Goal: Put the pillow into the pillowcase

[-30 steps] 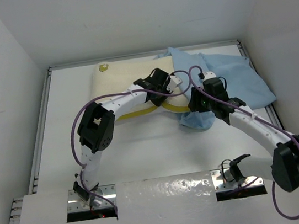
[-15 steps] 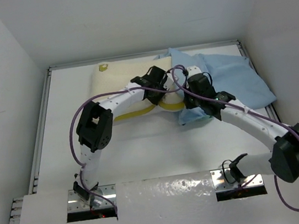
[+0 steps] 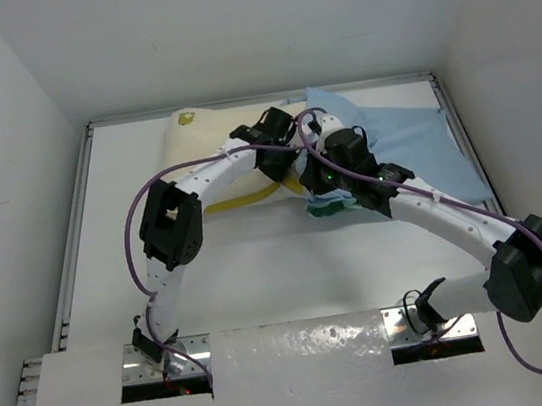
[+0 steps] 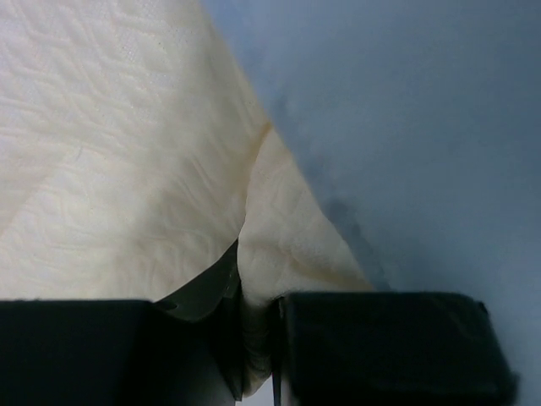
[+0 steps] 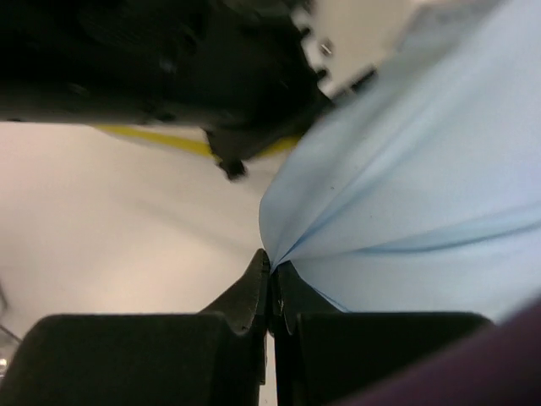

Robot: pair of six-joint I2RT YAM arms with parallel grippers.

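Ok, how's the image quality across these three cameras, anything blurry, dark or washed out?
Top external: sharp and evenly lit, with glare on the glossy near strip of the table. Left wrist: the pillow weave is clear, the pillowcase a shaded blur, the left gripper near black. Right wrist: the right gripper is dark, the pillowcase bright, the black arm part at top out of focus.

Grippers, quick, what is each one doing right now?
Left gripper: closed, pinching a fold of the pillow.
Right gripper: closed on a bunch of the pillowcase.

No legible writing; the emblem (image 3: 186, 122) on the pillow (image 3: 205, 152) is too small.
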